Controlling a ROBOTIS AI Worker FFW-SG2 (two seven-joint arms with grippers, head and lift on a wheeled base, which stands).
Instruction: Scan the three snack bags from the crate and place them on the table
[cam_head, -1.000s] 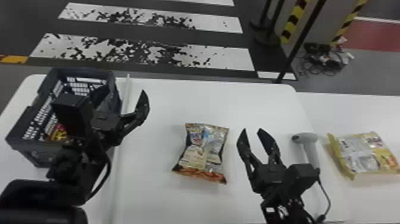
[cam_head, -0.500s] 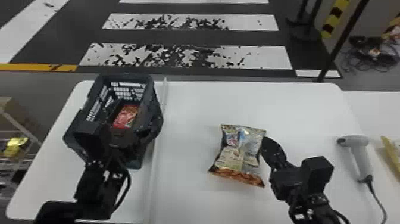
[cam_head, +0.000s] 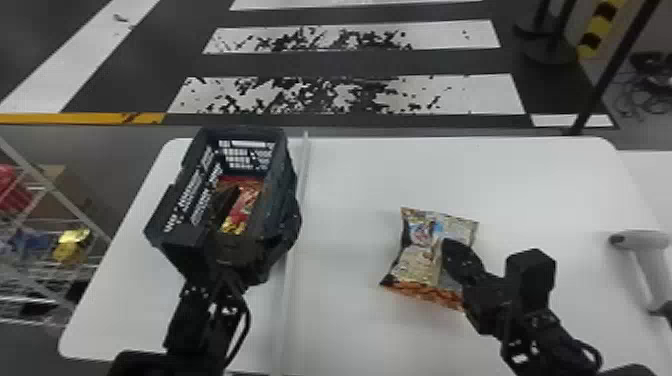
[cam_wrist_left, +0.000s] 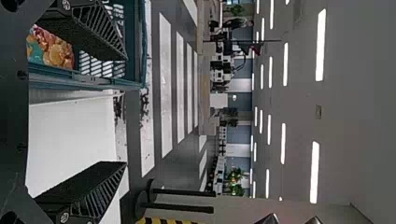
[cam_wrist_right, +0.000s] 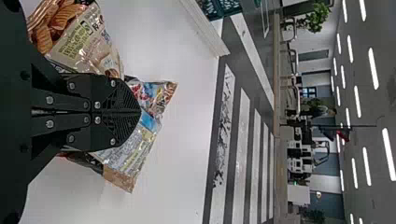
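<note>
Snack bag (cam_head: 417, 260) lies on the white table (cam_head: 350, 175), its right side partly behind the right gripper (cam_head: 446, 243), whose jaws are together; whether they touch it, I cannot tell. Leftward stands the crate (cam_head: 172, 222), a red snack bag (cam_head: 248, 199) inside. The left gripper's (cam_head: 265, 197) jaws are wide apart at the crate. A handheld scanner (cam_head: 645, 241) lies at right.

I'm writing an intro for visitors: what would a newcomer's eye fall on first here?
Probably the shiny snack bag lying on the white table, with the shut right claw in front of part of it. Next would come the dark crate on the table's left side, red packaging inside and the open left claw at it. Beyond the table, broad white stripes mark the dark floor.
</note>
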